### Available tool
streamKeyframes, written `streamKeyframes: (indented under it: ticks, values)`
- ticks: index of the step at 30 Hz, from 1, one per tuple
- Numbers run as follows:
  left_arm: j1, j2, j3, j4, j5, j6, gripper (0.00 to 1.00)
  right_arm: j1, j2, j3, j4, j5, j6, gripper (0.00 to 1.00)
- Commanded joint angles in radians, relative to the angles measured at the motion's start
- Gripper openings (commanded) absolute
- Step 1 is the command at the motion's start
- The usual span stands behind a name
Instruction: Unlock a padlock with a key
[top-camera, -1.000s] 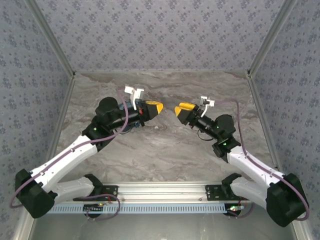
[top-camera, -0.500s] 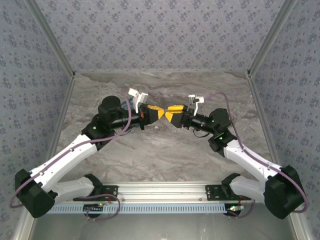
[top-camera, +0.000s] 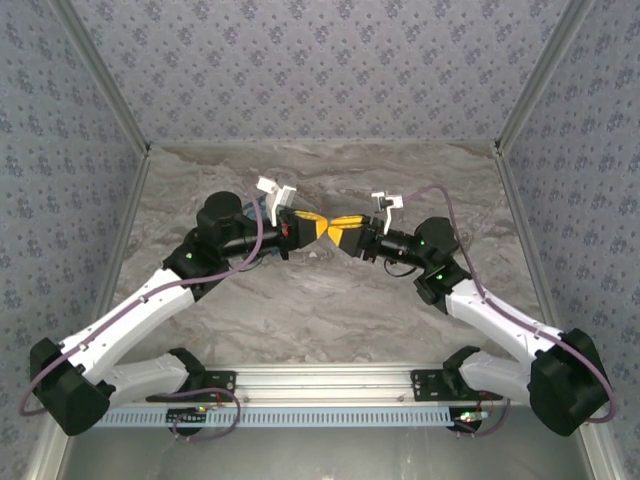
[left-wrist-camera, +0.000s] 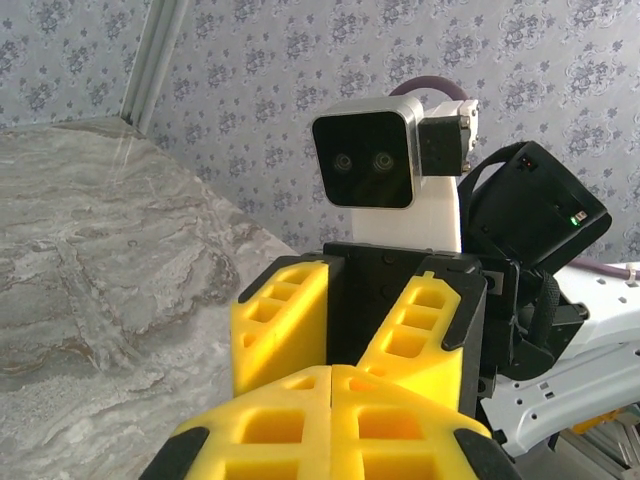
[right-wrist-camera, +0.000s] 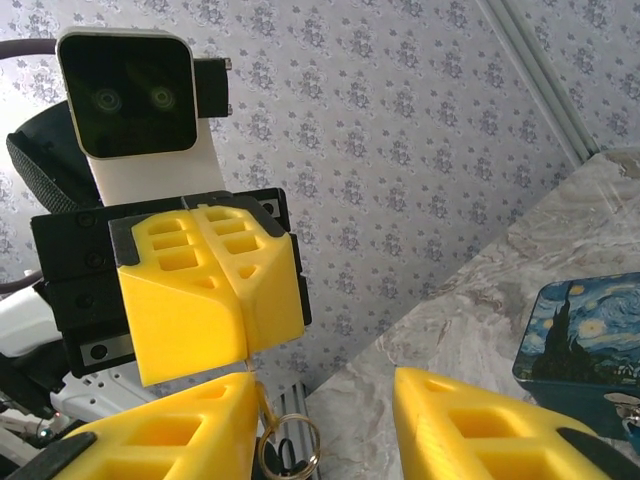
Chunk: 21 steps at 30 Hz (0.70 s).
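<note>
Above the table's middle my two grippers meet tip to tip. My left gripper (top-camera: 318, 227) is shut, its yellow pads (left-wrist-camera: 333, 400) pressed together. In the right wrist view a thin brass key (right-wrist-camera: 262, 400) sticks out from the seam of the left gripper (right-wrist-camera: 245, 345), and a key ring (right-wrist-camera: 289, 446) hangs below it. My right gripper (right-wrist-camera: 325, 385) is open, with the key beside its left finger (right-wrist-camera: 170, 430). At the right edge of that view a silvery and blue bit (right-wrist-camera: 628, 415), perhaps the padlock, shows below the box.
A blue-and-yellow Starry Night box (right-wrist-camera: 580, 330) stands on the marble table (top-camera: 330, 310), beyond my left arm. Patterned walls close in the back and both sides. A metal rail (top-camera: 320, 385) with the arm bases runs along the near edge.
My right gripper has swung left across the gap until its fingers reach the left gripper's tips. My left gripper has barely moved and stayed shut.
</note>
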<state>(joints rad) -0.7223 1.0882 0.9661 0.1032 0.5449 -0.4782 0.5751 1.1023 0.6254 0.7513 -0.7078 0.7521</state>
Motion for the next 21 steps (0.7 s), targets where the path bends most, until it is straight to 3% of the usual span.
streamKeyframes:
  ticks: [1,10,14,21]
  values:
    - [-0.005,-0.002,0.036,0.011,-0.003,0.022,0.0,0.01,-0.007,0.025,-0.007,-0.019,-0.012,0.36]
    - [-0.005,0.001,0.036,0.004,-0.01,0.024,0.0,0.014,-0.023,0.017,-0.027,-0.005,-0.022,0.17]
    - [-0.001,0.003,0.037,-0.004,-0.012,0.029,0.0,0.012,-0.035,0.017,-0.044,-0.005,-0.033,0.04]
    - [0.037,-0.01,0.046,-0.048,-0.039,0.045,0.26,0.002,-0.087,-0.011,-0.145,0.05,-0.074,0.0]
